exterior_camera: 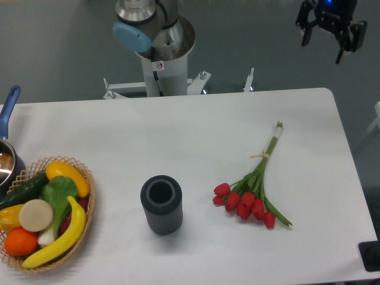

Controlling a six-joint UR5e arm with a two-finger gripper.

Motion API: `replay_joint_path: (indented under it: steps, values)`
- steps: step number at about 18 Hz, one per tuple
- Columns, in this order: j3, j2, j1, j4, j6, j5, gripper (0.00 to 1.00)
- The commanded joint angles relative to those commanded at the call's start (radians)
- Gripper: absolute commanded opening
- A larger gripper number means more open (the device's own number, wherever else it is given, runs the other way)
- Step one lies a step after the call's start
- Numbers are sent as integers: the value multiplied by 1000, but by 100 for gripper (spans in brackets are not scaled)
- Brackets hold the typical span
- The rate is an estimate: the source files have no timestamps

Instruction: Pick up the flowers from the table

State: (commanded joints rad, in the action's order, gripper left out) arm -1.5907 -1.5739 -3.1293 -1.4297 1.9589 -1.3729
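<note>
We see the tool (331, 32) high at upper right over grey floor, fingers spread and empty, well apart from the white counter (196, 127). The flowers (254, 187) lie flat right of centre, long axis near-vertical in view, stems pointing away, red buds toward us.

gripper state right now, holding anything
gripper: open, holding nothing, up off the table; the flowers lie untouched.
</note>
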Motion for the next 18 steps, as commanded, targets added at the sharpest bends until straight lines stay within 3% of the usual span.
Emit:
replay_joint_path:
  steps: [7,12,18]
  values:
    - [-5,0,9,2,-15,-8,100]
    - [-55,0,57,18,-184,0,100]
    - [-127,-20,150,184,-449,0,100]
